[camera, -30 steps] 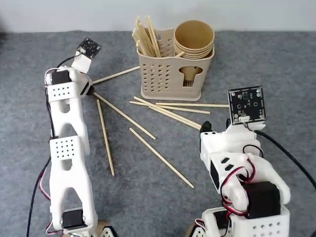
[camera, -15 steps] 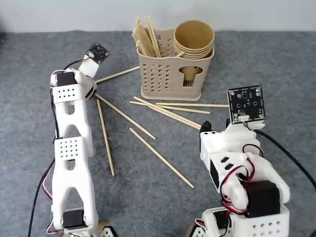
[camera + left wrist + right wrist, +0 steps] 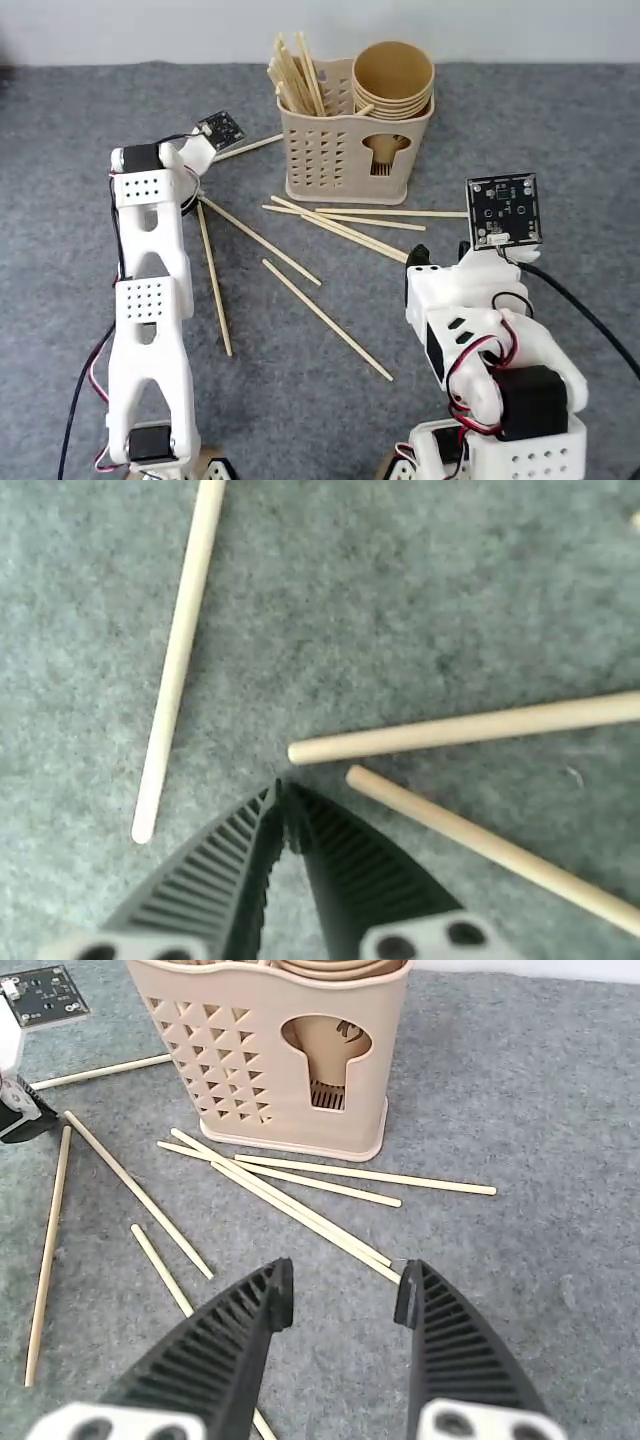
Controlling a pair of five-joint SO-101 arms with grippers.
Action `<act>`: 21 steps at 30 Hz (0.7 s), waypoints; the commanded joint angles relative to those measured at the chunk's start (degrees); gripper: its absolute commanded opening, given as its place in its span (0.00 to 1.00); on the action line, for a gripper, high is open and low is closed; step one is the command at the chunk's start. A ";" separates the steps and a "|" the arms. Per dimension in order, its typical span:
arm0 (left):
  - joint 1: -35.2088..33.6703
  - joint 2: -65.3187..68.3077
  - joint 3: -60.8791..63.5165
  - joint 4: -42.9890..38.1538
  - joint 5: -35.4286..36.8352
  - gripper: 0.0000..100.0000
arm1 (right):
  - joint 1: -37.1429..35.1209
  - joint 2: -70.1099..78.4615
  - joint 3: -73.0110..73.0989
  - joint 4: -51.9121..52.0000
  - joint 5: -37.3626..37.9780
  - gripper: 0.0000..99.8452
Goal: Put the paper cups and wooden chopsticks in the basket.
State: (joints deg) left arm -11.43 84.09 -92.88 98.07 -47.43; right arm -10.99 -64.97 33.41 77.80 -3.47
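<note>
The beige basket (image 3: 345,150) stands at the back of the grey mat, with stacked paper cups (image 3: 393,78) and several chopsticks (image 3: 296,75) in it. Several loose chopsticks (image 3: 345,225) lie on the mat in front of it. My left gripper (image 3: 283,792) is shut with nothing in it. Its tips are low over the mat, right at the ends of two chopsticks (image 3: 470,725), and a third chopstick (image 3: 180,650) lies beside them. My right gripper (image 3: 343,1290) is open above the mat, short of the loose chopsticks (image 3: 300,1210) in front of the basket (image 3: 270,1070).
The left arm (image 3: 150,300) stretches along the mat's left side, and two chopsticks (image 3: 213,275) lie close beside it. The right arm's base (image 3: 500,390) takes up the front right. Bare mat lies to the right of the basket.
The left arm's wrist has swung right, toward the basket, and the long chopstick at its gripper has shifted slightly. The right arm has barely moved.
</note>
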 commanded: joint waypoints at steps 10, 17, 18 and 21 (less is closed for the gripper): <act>-3.08 -9.76 -3.30 -14.33 21.27 0.01 | 0.57 0.04 -0.26 -0.66 -0.62 0.19; -3.08 -0.53 -3.21 -28.84 24.35 0.01 | 0.40 0.04 -0.26 -0.66 -0.62 0.19; -3.16 0.97 -3.21 -30.24 24.35 0.01 | 0.40 0.04 -0.26 -0.66 -0.62 0.19; -3.25 4.66 -3.21 -31.21 21.10 0.01 | 0.31 0.04 -0.18 -0.66 -0.62 0.19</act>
State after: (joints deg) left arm -14.42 88.40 -92.79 68.88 -23.96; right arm -10.99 -64.97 33.41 77.80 -3.56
